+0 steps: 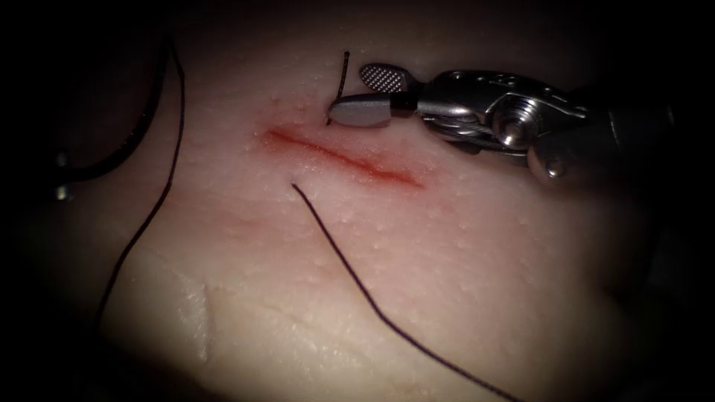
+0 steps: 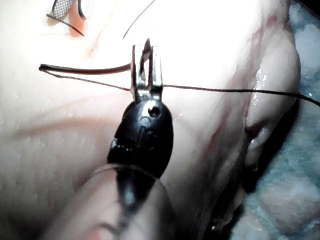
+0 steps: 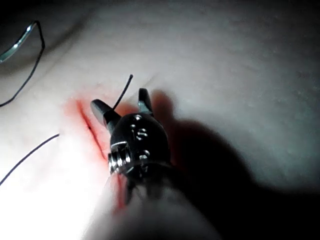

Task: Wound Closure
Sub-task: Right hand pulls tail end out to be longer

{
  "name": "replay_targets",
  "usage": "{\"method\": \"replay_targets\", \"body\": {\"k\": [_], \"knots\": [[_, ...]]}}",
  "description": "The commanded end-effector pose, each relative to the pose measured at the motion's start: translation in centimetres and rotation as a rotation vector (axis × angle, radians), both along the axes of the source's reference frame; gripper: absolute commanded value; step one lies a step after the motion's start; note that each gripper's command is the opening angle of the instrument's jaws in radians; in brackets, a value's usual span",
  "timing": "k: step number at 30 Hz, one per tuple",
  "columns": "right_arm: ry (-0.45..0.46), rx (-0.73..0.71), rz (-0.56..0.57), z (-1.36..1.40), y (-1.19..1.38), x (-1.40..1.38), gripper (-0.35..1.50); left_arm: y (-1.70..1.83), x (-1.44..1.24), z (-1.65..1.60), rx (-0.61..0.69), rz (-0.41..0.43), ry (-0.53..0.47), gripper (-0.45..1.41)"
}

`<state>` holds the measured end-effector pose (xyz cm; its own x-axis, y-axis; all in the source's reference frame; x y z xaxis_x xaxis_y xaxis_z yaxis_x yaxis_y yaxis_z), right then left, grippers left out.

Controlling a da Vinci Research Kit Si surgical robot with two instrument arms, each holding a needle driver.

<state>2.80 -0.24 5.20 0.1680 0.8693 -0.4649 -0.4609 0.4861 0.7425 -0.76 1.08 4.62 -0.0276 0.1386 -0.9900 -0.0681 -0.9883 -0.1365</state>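
Cut [image 1: 346, 156] in the tissue [image 1: 447, 260] runs upper left to lower right. Thread [image 1: 372, 305] leaves the tissue just below it. A short thread end [image 1: 342, 82] stands above — beside the right claw [image 1: 365, 93], open, empty. Left claw [image 2: 146, 67] — slightly parted around the needle; grip uncertain.

On the tissue [image 1: 447, 268], the right pincer [image 1: 370, 93] sits just behind the cut [image 1: 342, 158], beside a short thread end [image 1: 342, 78]. In front of the cut, a thread [image 1: 357, 283] runs toward the near right. The needle [image 1: 126, 141] lies far left.
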Motion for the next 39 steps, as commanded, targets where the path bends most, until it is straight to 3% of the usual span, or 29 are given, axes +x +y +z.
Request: {"method": "replay_targets", "body": {"k": [1, 4, 11, 12, 13, 17, 32, 39], "knots": [[0.000, 0.003, 0.003, 0.07, -0.05, 0.09, 1.10, -0.08, -0.06, 0.04, 0.004, 0.002, -0.002, -0.45], [-0.002, 0.000, 0.005, 0.09, -0.06, 0.13, 1.10, -0.07, -0.06, 0.04, 0.005, 0.001, -0.002, -0.45], [-0.005, 0.010, 0.014, 0.12, -0.06, 0.24, 0.69, -0.08, -0.07, 0.04, 0.004, 0.001, -0.002, -0.45], [-0.005, 0.010, 0.013, 0.12, -0.06, 0.23, 0.09, -0.08, -0.06, 0.04, 0.004, 0.001, -0.002, -0.45], [-0.006, 0.011, 0.011, 0.12, -0.07, 0.23, -0.35, -0.08, -0.06, 0.04, 0.004, 0.002, -0.002, -0.45], [-0.060, -0.081, 0.000, 0.07, -0.01, 0.20, -0.35, -0.08, -0.06, 0.04, 0.004, 0.001, -0.002, -0.45], [0.025, -0.180, 0.038, -0.70, 0.18, 0.20, -0.35, 0.00, -0.05, 0.13, 0.003, -0.001, 0.001, -0.45], [0.035, -0.193, 0.040, -0.78, 0.20, 0.14, -0.35, 0.08, -0.02, 0.21, 0.004, -0.020, 0.025, -0.45]]}}
